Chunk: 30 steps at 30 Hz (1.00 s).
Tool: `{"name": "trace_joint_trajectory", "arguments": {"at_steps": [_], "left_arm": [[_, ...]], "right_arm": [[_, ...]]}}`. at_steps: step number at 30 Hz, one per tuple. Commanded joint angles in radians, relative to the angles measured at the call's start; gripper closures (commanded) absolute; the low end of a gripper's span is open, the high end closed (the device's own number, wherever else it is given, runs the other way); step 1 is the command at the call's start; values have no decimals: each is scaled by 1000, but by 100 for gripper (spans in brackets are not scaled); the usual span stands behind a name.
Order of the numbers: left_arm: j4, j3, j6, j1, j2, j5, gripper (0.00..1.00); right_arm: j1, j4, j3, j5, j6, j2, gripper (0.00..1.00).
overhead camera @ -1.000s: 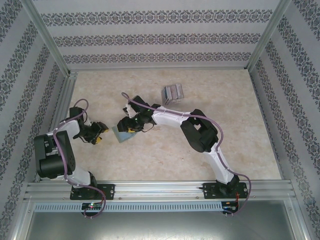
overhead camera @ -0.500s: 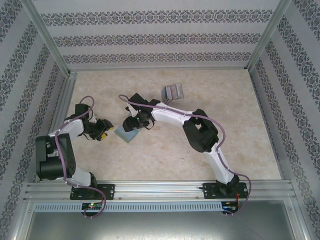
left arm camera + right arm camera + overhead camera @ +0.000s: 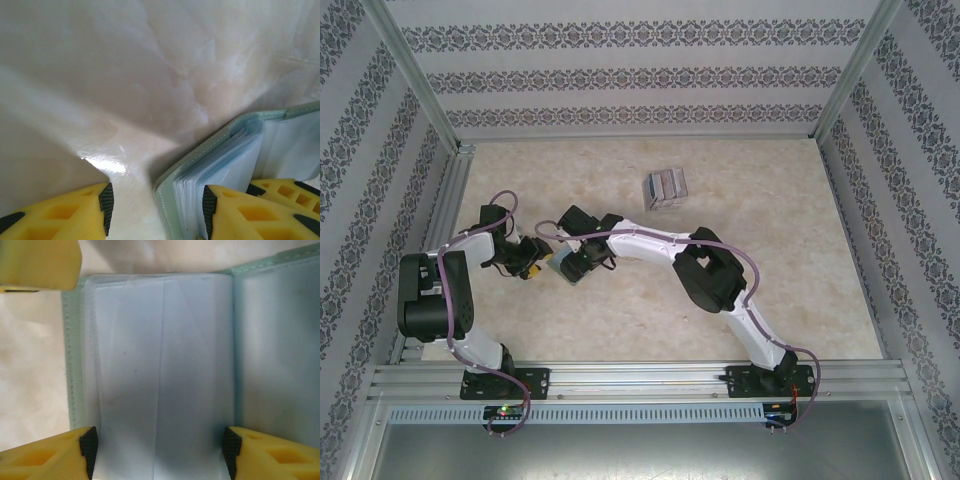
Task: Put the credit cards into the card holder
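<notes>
Left wrist view, nearest the lens: the left gripper has its two yellow fingers standing apart along the bottom edge of the frame, one in the lower left corner and one at lower right. Just past them lies the card holder, a flat grey-green stitched folding wallet. It lies open, with its stack of clear plastic sleeves showing at lower right. One corner of the wallet sits in the gap between the fingers, close against the lower-right finger and well apart from the lower-left one, so nothing is clamped. Beyond it stretches the glossy, pale marbled tabletop.

In the right wrist view, the right gripper also has its yellow fingers apart, in the bottom corners of the frame. They flank one clear sleeve page of the open wallet; I cannot tell whether the dark pads touch the page's edges. The wallet's green stitched border runs down the left and along the top. A finger of the left gripper sits in the upper left corner, by the wallet's corner.

In the top external view, both grippers meet left of centre with the wallet between them. Farther back, just above centre, lie the credit cards, a small silvery block of thin rectangular cards, well apart from wallet and grippers.
</notes>
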<state>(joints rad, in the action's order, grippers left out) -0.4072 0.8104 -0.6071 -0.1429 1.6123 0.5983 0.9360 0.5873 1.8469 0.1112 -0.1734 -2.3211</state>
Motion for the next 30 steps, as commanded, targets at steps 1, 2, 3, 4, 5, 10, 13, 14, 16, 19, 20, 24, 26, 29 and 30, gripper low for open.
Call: {"name": "trace_joint_trajectory", "arguments": {"at_steps": [1, 2, 3, 4, 5, 10, 13, 14, 16, 19, 20, 24, 26, 29, 30], "left_arm": [[16, 24, -2, 9, 3, 4, 48], [15, 26, 0, 9, 4, 3, 48], [12, 27, 1, 8, 6, 3, 48], [11, 29, 1, 8, 9, 4, 48], [13, 29, 3, 8, 12, 5, 48], [12, 32, 4, 9, 11, 6, 48], [0, 39, 10, 8, 1, 3, 48], [-1, 44, 12, 9, -6, 4, 48], [8, 49, 12, 9, -18, 14, 49], [28, 58, 13, 13, -30, 41, 51], [28, 64, 16, 20, -28, 43, 52], [40, 82, 20, 68, 3, 53, 54], [53, 90, 13, 106, 30, 56, 55], [82, 105, -3, 159, 76, 61, 58], [82, 114, -5, 171, 89, 56, 58]], "right_arm": [[11, 40, 23, -112, 40, -62, 33], [11, 39, 21, -123, 35, -67, 35], [12, 35, 18, -131, 30, -70, 37], [12, 33, 15, -142, 23, -72, 39], [11, 28, 10, -152, 16, -72, 42], [2, -8, -35, -154, -25, -48, 71], [-19, -59, -94, -94, -65, 4, 80], [-32, -82, -119, -51, -89, 25, 81], [-66, -157, -194, 80, -156, 76, 81], [-130, -345, -348, 295, -331, 156, 81], [-147, -425, -408, 343, -404, 182, 81], [-195, -769, -629, 487, -679, 243, 79], [-208, -917, -707, 517, -784, 244, 77], [-213, -887, -738, 456, -760, 258, 58], [-213, -870, -745, 435, -749, 264, 56]]}}
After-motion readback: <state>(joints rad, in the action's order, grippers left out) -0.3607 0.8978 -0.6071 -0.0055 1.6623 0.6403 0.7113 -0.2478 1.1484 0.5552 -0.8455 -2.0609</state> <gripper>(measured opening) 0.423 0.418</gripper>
